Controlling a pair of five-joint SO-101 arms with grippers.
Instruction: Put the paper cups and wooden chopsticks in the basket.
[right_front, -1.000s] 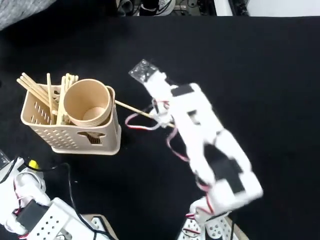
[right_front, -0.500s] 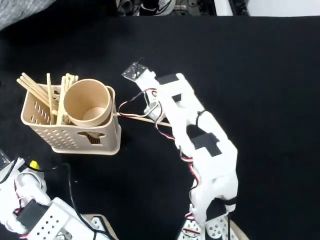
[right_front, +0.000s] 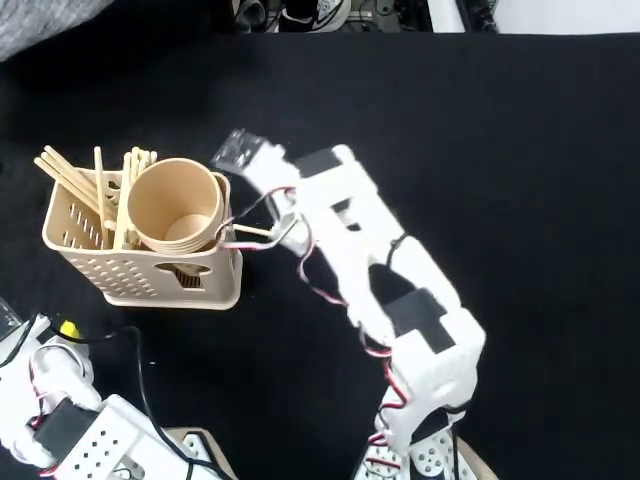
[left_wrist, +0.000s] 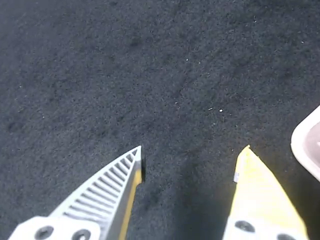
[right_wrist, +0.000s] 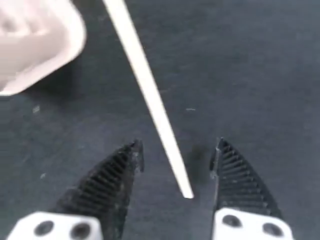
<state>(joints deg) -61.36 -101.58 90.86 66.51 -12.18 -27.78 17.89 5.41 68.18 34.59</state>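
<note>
Overhead, we saw a basket (right_front: 150, 275) on black cloth (right_front: 520, 150); our right gripper (right_wrist: 177, 145) gaped around a wooden chopstick (right_wrist: 145, 85), our left gripper (left_wrist: 192, 148) gaped too.

**Setting:** robotics lab or maker's bench, probably. The room behind shows only as a thin, cropped strip, so the call rests on the rig.

**Evidence, itemised:**
- Desk (right_front: 540, 150) covered in matte black cloth, lint-flecked in both wrist views.
- White plastic right arm (right_front: 350, 210): boxy jointed links, black blocks set into them, and loose red-and-white wire loops (right_front: 250, 245) left exposed.
- White plastic left arm (right_front: 90, 440) at the near corner, with a perforated housing and a trailing black cable (right_front: 141, 365).
- Beige perforated plastic basket (right_front: 150, 270) holding a tan paper cup (right_front: 160, 195) and pale wooden chopsticks (right_front: 70, 175). These are household goods among the hardware.
- Far edge: grey fabric (right_front: 40, 20) and dark jumbled clutter (right_front: 330, 12).
</note>
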